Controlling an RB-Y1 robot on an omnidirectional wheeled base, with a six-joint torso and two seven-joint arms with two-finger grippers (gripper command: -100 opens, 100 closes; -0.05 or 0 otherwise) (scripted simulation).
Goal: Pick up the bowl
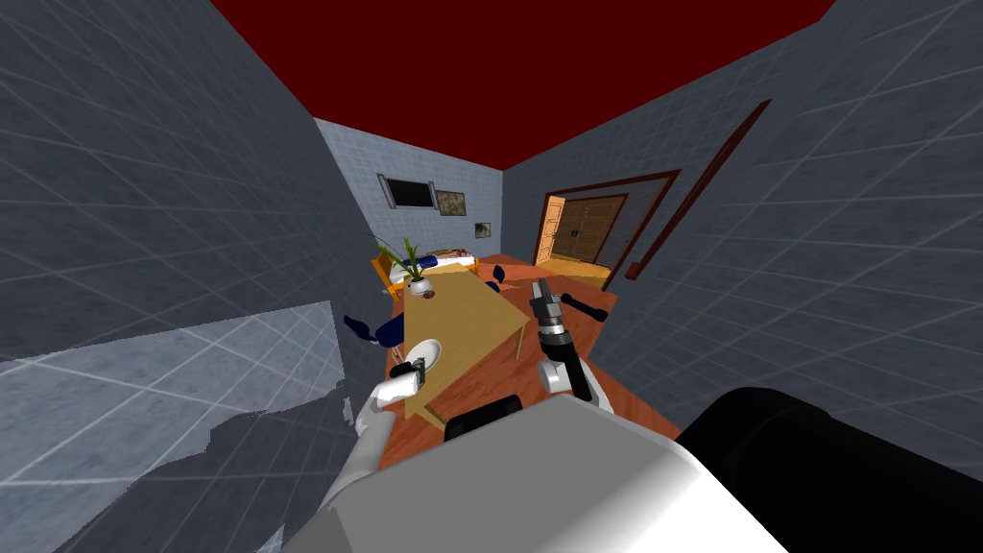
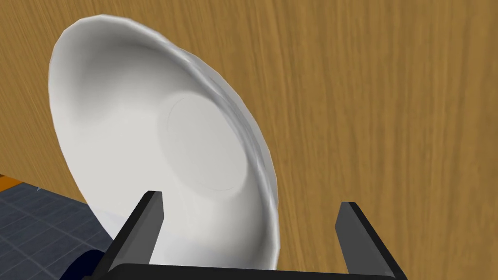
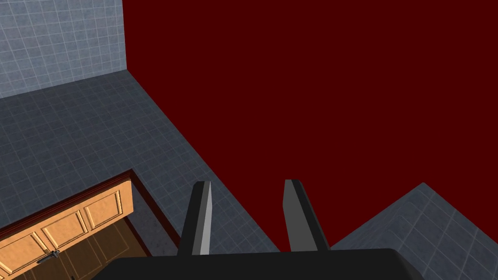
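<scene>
two wide-open fingers of the left gripper [image 2: 250, 199] straddle the rim of the bowl [image 2: 160, 146] near the table [image 2: 389, 121] edge, holding nothing. approach step; next, ease in, then close. right gripper [image 3: 248, 182] raised, part open, empty.

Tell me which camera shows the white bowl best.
The left wrist view: the bowl appears large, inside visible, in front of the open left gripper. The head view has it small on the table; the right wrist camera points elsewhere.
</scene>
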